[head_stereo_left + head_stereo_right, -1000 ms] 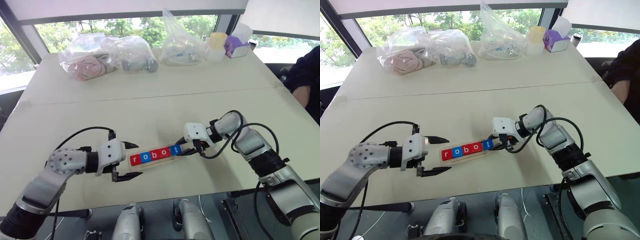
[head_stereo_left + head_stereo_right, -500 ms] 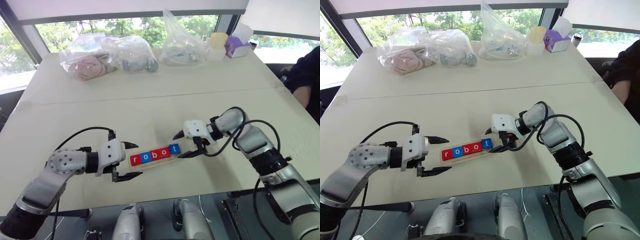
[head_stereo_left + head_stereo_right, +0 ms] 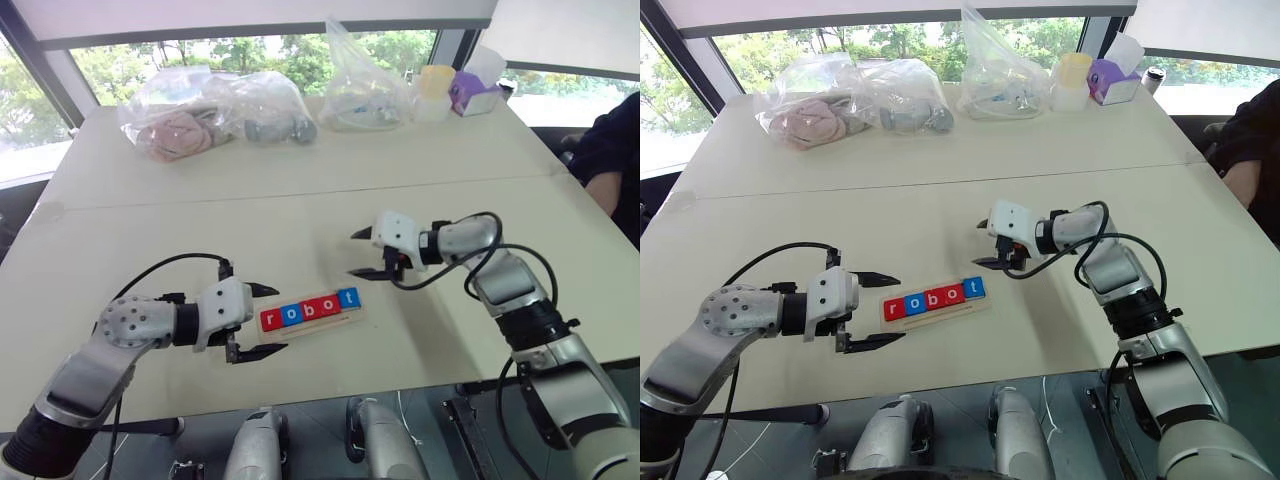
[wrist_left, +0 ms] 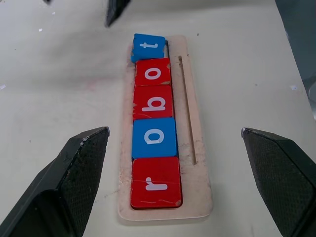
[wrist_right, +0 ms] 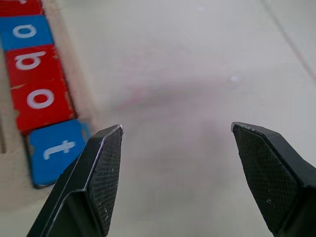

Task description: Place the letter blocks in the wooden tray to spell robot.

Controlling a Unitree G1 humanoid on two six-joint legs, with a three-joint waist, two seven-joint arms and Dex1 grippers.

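The wooden tray (image 3: pixel 335 322) lies on the table near its front edge. In it, five letter blocks (image 4: pixel 152 103) sit in a row and read r, o, b, o, t. The blue t block (image 3: pixel 348 297) at the right end sits slightly askew. My left gripper (image 3: pixel 281 319) is open, with one finger on each side of the tray's r end (image 4: pixel 156 182), and touches nothing. Just beyond the t end, my right gripper (image 3: pixel 352 254) hovers open and empty, clear of the blocks. The t block (image 5: pixel 55 148) also lies beside one of its fingers (image 5: pixel 98 173).
Clear plastic bags (image 3: pixel 210 110) with soft items line the table's far side, next to a yellow cup (image 3: pixel 436 85) and a purple box (image 3: pixel 470 92). A person's dark sleeve (image 3: pixel 612 150) shows at the right edge. A seam (image 3: pixel 300 195) crosses the table.
My right gripper has opened beside the t block and pulled away from the tray, up and toward the far side. The left gripper and the blocks have stayed put.
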